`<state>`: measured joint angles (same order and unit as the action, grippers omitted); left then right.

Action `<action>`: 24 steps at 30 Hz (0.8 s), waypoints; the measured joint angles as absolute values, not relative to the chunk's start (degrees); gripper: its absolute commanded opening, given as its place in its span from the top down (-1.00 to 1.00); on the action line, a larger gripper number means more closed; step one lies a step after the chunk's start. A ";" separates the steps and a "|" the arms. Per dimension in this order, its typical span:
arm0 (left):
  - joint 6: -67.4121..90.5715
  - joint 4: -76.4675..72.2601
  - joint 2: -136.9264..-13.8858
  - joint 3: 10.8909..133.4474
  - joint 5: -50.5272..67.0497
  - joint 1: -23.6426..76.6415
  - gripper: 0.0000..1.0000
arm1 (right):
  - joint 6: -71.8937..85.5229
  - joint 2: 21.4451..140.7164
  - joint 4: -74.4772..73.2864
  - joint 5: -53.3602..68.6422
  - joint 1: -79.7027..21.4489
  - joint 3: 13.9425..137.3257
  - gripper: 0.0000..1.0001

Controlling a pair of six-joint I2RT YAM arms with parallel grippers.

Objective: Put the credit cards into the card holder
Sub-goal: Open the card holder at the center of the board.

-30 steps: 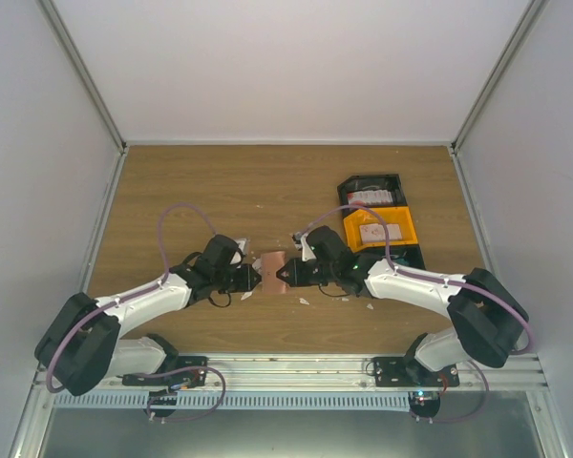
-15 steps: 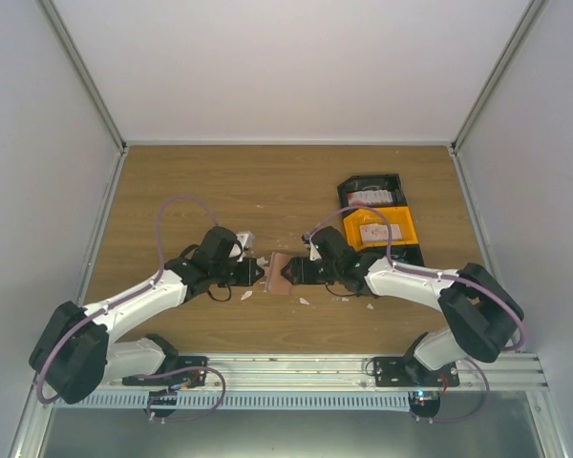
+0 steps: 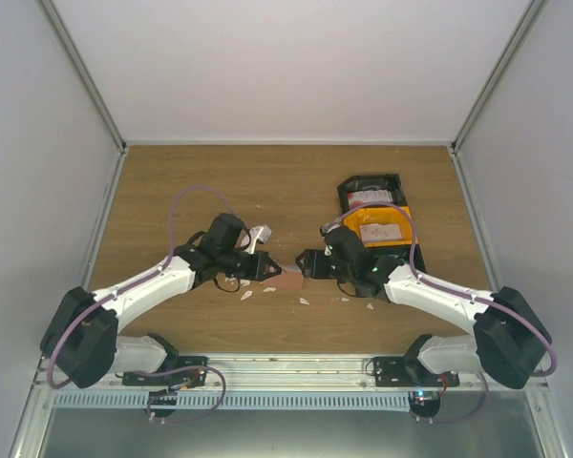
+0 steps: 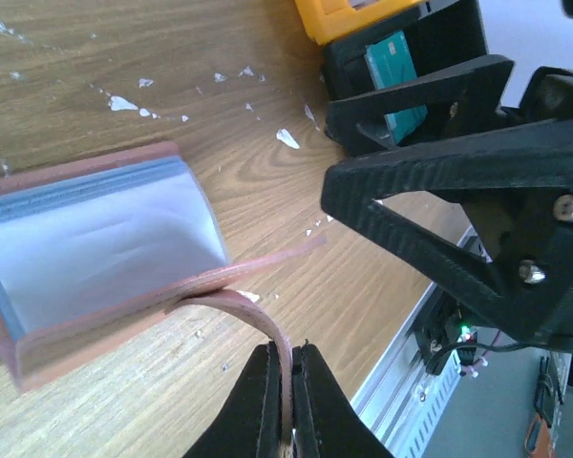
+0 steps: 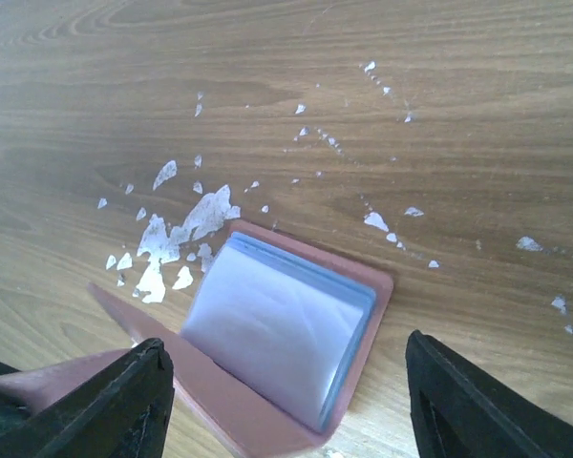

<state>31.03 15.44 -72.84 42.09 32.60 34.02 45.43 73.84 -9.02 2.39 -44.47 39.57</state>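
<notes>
The salmon-brown card holder [image 3: 285, 280] lies open on the table, its pale blue inside [image 4: 105, 239] bulging upward. My left gripper [image 4: 288, 348] is shut on its thin cover flap, which curves down from the holder [image 5: 277, 324] into the jaws. My right gripper [image 5: 286, 348] stands wide open just right of the holder, a finger on either side and touching nothing. In the top view the left gripper [image 3: 270, 271] and right gripper [image 3: 308, 264] face each other across the holder. Credit cards lie in the bins: a teal one [image 4: 393, 57], a whitish-pink one [image 3: 375, 232] and a red-and-white one [image 3: 370, 197].
A black bin [image 3: 370, 183] and an orange bin [image 3: 401, 227] stand at the back right, close behind the right arm. Small white scraps [image 5: 186, 229] are scattered on the wood around the holder. Metal rails run along the near edge [image 3: 286, 367].
The right gripper has opened, let go of the holder and drawn back to the right. The left gripper has shut on the flap, and the holder now stands open.
</notes>
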 measured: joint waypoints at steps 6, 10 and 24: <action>29.10 14.06 -76.77 42.68 34.96 34.02 1.00 | 45.10 73.73 -9.50 1.10 -44.36 39.44 0.11; 27.92 14.41 -76.58 42.85 33.87 34.02 1.00 | 45.50 74.22 -10.04 0.16 -44.14 39.33 0.15; 38.11 23.59 -63.18 34.76 16.58 34.02 0.81 | 36.95 90.30 -11.79 4.62 -50.68 50.22 0.08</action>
<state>38.11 23.59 -63.18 34.76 16.58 34.02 36.95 90.30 -11.79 4.62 -50.68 50.22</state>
